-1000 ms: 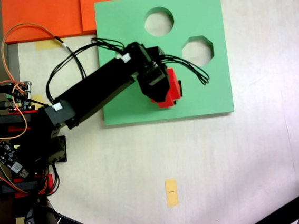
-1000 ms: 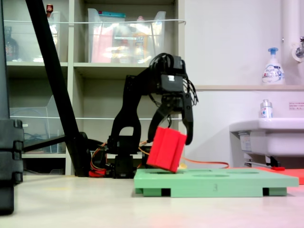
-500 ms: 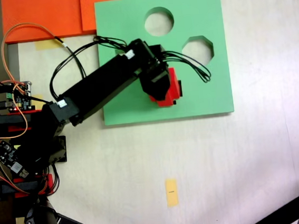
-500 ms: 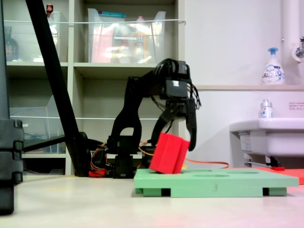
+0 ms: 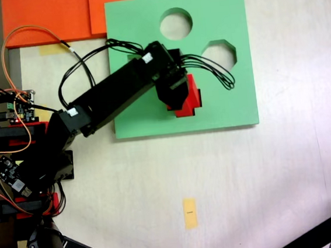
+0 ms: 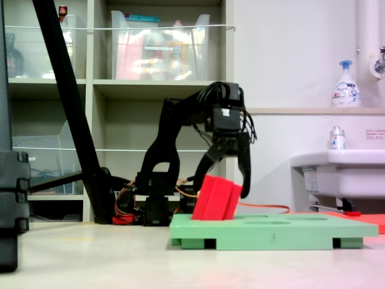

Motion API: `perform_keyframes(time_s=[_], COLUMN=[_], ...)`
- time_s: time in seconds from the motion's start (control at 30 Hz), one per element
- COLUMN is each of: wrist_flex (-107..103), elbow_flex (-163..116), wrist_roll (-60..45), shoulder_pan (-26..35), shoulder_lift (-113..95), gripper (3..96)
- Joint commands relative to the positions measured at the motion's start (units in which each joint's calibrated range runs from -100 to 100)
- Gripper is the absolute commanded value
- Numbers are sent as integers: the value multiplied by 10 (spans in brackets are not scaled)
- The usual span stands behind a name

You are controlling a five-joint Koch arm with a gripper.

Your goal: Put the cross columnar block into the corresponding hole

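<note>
The red cross columnar block (image 5: 192, 100) (image 6: 216, 198) leans tilted on the green foam board (image 5: 138, 21) (image 6: 283, 232), its lower end at or just below the board's top face. My gripper (image 5: 175, 94) (image 6: 225, 188) is shut on the cross columnar block from above, one finger on each side. In the first exterior view, the arm and the block cover most of the corresponding hole, but its dark edges show at the block's right and lower side. A round cutout (image 5: 176, 23) and an octagonal cutout (image 5: 218, 56) stand open farther up the board.
Orange foam sheets (image 5: 55, 17) lie at the board's upper left. Circuit boards and cables (image 5: 12, 115) crowd the arm's base. A yellow tape strip (image 5: 190, 213) marks the table. A black tripod leg (image 6: 66, 90) crosses the second exterior view's left; a sink (image 6: 337, 168) stands right.
The gripper has come down with the block. The block went from hanging tilted just above the board to resting on it, slightly less tilted.
</note>
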Motion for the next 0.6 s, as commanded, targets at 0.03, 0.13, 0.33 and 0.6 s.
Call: perform_keyframes(time_s=[0.03, 0.13, 0.33, 0.6], wrist_flex=[-16, -16, -16, -16], elbow_flex=[20, 18, 13, 16], wrist_roll=[0, -4, -26, -47], shoulder_pan=[0, -3, -16, -21], shoulder_lift=[-4, -8, -9, -134], gripper=[550, 634, 795, 825])
